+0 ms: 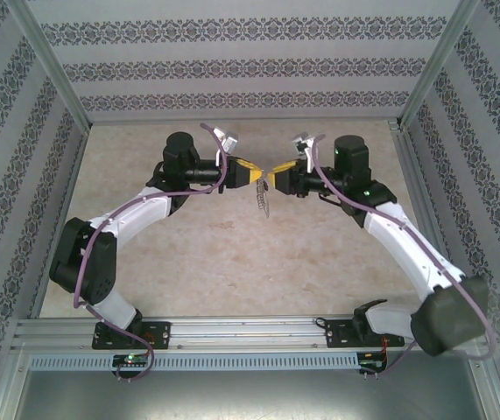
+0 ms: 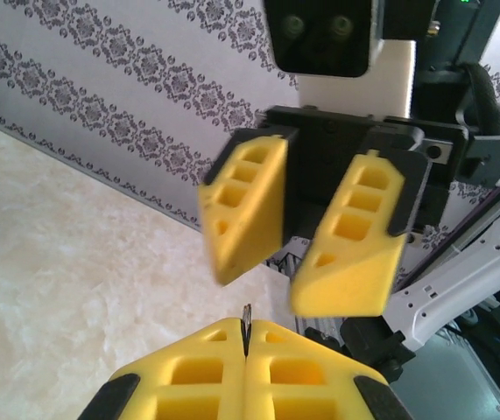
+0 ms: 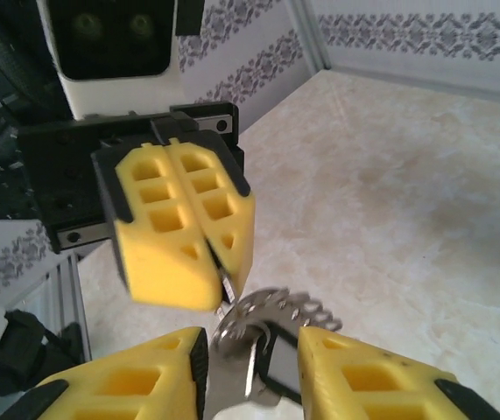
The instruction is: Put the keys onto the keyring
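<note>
Jaws on the left gripper (image 2: 246, 346) are pressing fully together, pinching a thin dark strip (image 2: 247, 317) that is poking out at the tips. It is too small to tell whether that strip is the key's shank or the keyring's edge. Facing it tip to tip, the right gripper (image 2: 286, 280) is standing with its jaws apart. The keyring (image 3: 236, 337) is sitting in that gap, its toothed side turning toward the left gripper's tips. I cannot tell whether either pad is touching it. Both grippers are meeting in the air above the tabletop (image 3: 407, 192), midway between its left and right edges and nearer the far edge than the near one. The keyring is hanging just below their tips.

The main risk, as I judge it, is a drop. With the right jaws released, the ring is probably depending on the left's very slight pinch, and any swing could be working it loose. The toothed side could also be catching on a yellow pad if the right arm backs away, dragging the ring out of that pinch and down onto the tabletop.
</note>
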Robot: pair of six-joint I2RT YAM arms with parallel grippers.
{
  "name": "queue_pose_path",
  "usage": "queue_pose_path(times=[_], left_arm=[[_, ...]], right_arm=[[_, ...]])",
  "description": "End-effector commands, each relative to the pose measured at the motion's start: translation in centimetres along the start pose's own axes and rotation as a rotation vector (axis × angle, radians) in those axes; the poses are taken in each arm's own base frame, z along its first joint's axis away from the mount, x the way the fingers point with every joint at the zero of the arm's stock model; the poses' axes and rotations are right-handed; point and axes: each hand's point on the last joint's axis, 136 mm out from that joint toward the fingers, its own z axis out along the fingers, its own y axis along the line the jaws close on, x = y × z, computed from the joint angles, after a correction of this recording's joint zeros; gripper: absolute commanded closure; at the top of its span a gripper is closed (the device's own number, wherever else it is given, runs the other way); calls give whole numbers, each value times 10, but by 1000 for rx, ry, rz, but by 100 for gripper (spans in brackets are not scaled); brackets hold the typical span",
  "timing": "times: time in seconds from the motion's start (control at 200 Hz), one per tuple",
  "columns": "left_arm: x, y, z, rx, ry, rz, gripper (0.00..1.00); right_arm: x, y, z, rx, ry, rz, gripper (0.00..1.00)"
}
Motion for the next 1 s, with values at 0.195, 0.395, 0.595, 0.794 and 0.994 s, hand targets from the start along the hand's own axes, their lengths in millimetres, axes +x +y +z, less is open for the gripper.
queue_pose_path(times=[0.195, 0.395, 0.595, 0.794, 0.994], left_arm=[[-29, -26, -4, 47, -123, 96, 100], [-30, -27, -4, 55, -131, 99, 100], [-30, -29, -4, 64, -131, 96, 100], [-29, -29, -5, 63, -134, 94, 100], [-29, -28, -5, 58, -135, 93, 100]], right_arm=[[22, -21, -19, 265, -173, 22, 58], [40, -16, -3, 296, -172, 0, 55], [35, -8, 13, 291, -173, -37, 54], [27, -7, 22, 297, -192, -58, 54], [16, 0, 25, 284, -227, -73, 54]])
